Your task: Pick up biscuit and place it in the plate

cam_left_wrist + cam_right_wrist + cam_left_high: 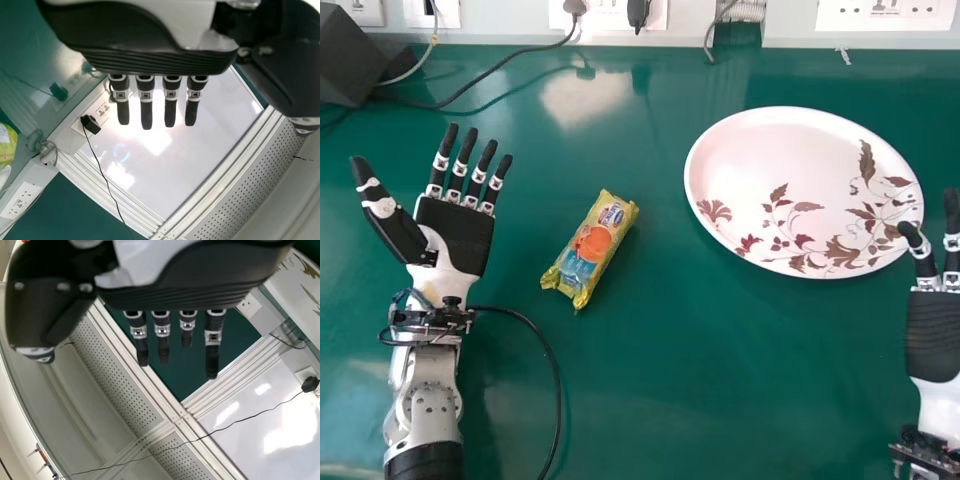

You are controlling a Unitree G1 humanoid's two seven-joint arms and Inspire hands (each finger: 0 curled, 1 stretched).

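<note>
Head view: the yellow biscuit packet (590, 250) lies on the green table (660, 390), its long axis running from seven o'clock to one o'clock. Around it, the floral plate (790, 180) sits between two and three; the left hand (460, 235), open and apart from it, between nine and ten; the right hand (935, 335), also open, between three and four, near the plate's rim.

Open surface (535, 215) spans from the left hand (460, 235) to the biscuit (592, 250); a black cable (557, 385) loops beside that forearm, the plate (790, 160) near the right hand's (932, 335) fingertips
</note>
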